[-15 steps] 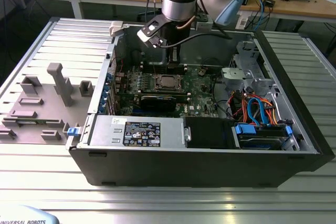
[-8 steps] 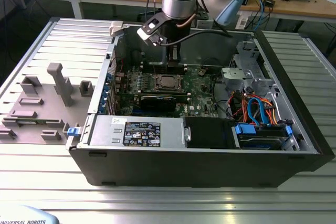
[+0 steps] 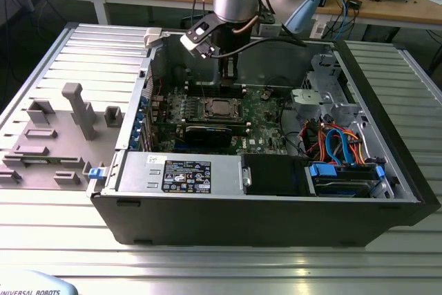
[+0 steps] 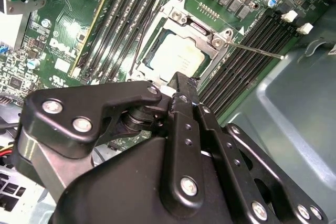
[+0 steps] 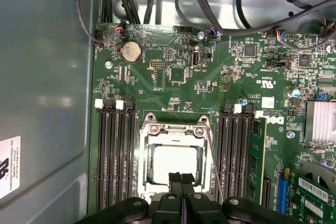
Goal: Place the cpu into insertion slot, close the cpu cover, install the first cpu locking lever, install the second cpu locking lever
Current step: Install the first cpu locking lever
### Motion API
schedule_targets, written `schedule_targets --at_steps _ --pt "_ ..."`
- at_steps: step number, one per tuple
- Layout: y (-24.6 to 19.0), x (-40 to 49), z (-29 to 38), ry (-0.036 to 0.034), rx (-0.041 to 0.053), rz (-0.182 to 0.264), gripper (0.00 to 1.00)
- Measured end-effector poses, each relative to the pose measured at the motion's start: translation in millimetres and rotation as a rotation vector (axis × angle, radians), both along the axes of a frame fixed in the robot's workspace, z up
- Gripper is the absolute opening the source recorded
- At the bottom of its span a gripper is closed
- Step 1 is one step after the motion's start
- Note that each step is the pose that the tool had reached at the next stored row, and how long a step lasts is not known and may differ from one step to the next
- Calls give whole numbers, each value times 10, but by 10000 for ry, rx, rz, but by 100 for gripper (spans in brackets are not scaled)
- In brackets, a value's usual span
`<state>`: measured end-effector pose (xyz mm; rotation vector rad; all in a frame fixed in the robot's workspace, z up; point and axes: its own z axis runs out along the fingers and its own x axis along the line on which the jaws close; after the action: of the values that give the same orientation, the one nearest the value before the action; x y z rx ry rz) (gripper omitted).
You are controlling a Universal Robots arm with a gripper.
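Note:
The cpu (image 5: 173, 162) lies flat in the insertion slot (image 3: 219, 108), its dull silver top showing in both wrist views (image 4: 176, 53). The cpu cover (image 5: 173, 129) lies down around it as a silver frame (image 4: 202, 32). One thin locking lever (image 4: 257, 51) sticks out at an angle from the socket toward the memory slots, also seen as a slanted wire lever (image 5: 214, 163). A second thin lever (image 4: 139, 38) runs along the opposite side of the frame. My gripper (image 5: 181, 178) hovers over the socket's edge, fingers shut together with nothing between them (image 4: 178, 85), above the board in the exterior view (image 3: 230, 76).
Black memory slots (image 5: 113, 156) flank the socket on both sides. A card (image 3: 207, 135) and power supply (image 3: 179, 170) sit nearer the case front. Cables (image 3: 338, 143) fill the exterior view's right. The case walls (image 5: 42, 103) stand close by.

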<state>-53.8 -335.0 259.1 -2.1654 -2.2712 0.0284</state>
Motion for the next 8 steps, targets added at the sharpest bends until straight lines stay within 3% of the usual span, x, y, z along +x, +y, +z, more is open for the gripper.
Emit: schedule_targets --at_steps 8 --pt "0 0 26 2 -2 0 11"
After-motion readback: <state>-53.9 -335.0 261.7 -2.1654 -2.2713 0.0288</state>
